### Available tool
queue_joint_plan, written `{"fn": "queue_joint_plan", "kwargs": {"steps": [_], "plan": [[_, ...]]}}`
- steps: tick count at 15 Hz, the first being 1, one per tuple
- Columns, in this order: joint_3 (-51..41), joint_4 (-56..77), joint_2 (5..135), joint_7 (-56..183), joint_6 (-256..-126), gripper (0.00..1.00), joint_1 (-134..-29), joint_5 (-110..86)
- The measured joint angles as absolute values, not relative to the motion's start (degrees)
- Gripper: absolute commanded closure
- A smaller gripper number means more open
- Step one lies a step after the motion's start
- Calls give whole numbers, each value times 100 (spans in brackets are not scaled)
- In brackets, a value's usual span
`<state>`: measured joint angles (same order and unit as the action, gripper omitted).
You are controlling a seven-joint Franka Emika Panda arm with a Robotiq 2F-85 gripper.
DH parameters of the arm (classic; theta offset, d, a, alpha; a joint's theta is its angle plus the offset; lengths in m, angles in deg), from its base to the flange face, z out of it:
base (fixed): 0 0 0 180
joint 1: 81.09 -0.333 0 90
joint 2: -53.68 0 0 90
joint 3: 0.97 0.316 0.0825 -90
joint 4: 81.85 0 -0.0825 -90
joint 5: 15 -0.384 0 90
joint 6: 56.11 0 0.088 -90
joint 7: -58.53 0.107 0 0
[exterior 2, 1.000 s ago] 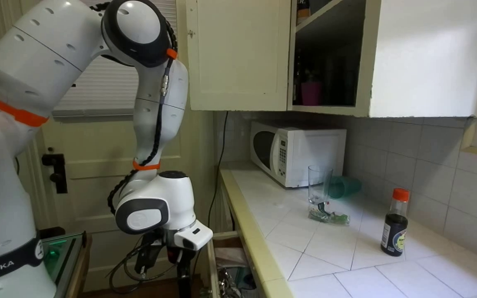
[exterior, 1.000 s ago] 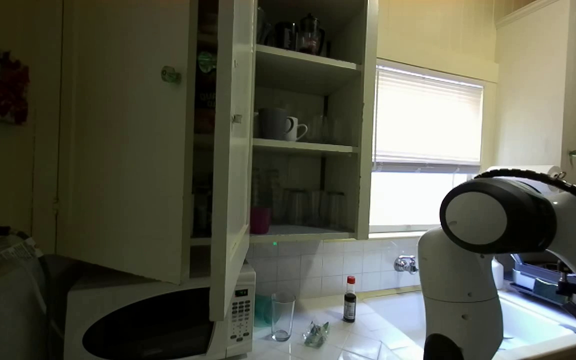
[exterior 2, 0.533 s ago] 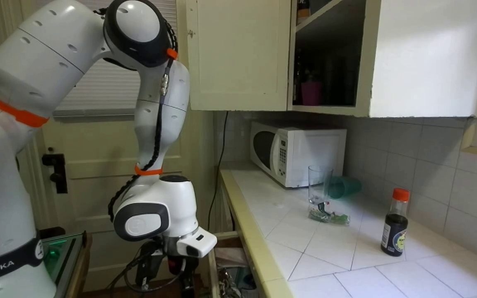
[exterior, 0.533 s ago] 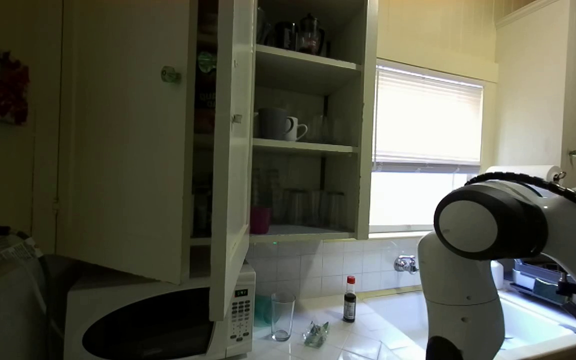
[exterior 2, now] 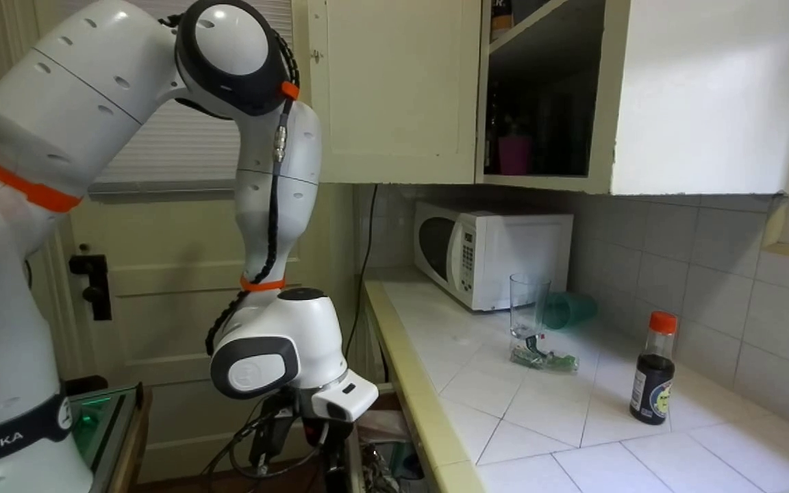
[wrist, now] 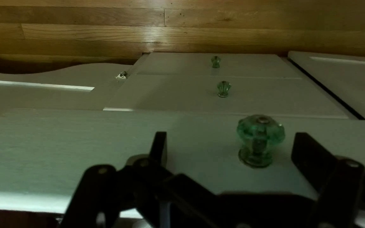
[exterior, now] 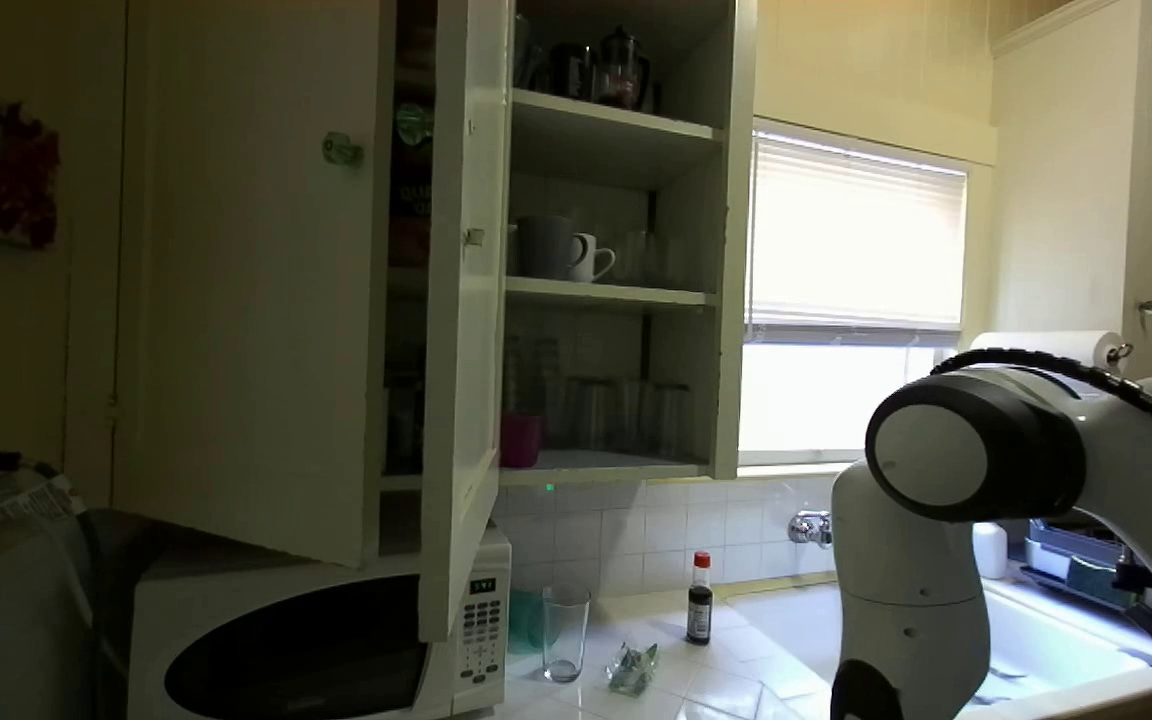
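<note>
Wrist view is showing the claw (wrist: 230,145) standing spread wide, low in the frame; between its fingers (wrist: 160,147), right of centre, a green glass knob (wrist: 259,139) is jutting from a pale drawer front (wrist: 198,144), gaps showing on both sides.

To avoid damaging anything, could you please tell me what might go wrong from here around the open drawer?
The faceted green glass knob appears off-centre within the open pincer, so closing might knock it sideways. Its smooth-looking, rounded head could also slip from a weak grip. Loose cables hang beside the pincer, apparently near the open drawer, and might snag on its edge.
</note>
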<state>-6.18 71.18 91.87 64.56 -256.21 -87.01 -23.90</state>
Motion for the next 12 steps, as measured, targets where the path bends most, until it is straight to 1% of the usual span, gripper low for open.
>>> {"fn": "queue_joint_plan", "kwargs": {"steps": [2,6,9,12], "plan": [[-669,7098,9303,6468,-25815,0,-8885,-2690],[-970,6889,9691,6525,-26216,0,-9621,-3573],[-1194,6560,9931,6545,-26279,0,-10083,-4107],[-1391,6147,10145,6547,-26266,0,-10285,-4367]]}}
